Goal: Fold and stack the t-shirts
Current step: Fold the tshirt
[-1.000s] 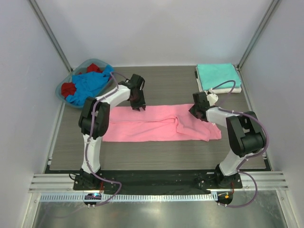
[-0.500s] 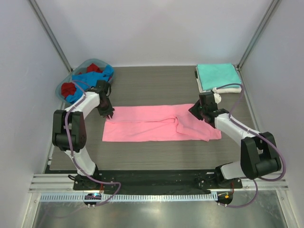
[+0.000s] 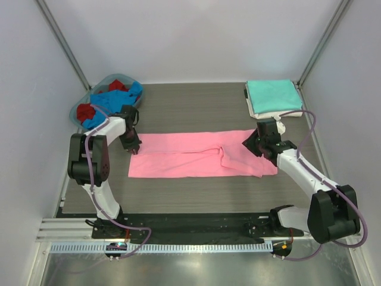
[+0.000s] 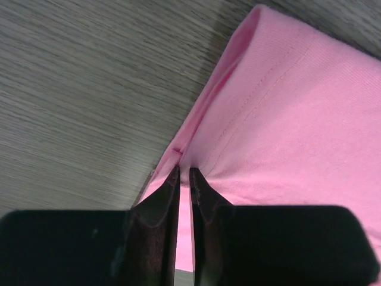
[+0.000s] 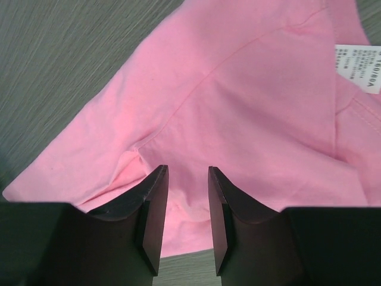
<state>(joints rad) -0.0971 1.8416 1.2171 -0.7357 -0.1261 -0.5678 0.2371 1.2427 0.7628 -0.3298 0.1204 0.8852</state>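
Pink t-shirt [image 5: 250, 101] bears a white care label [image 5: 356, 67] — print too small to read.

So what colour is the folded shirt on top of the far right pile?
It's a teal folded cloth t-shirt, clearest in the top external view.

light: bright, even, diffuse | shadows: faint, soft | focus: top view sharp, wrist foregrounds blurred

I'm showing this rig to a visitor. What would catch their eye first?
The bright pink t-shirt, a long folded strip across mid-table, with the left gripper pinching its left end and the right gripper open over its right. Next, the teal t-shirt folded at the far right corner.
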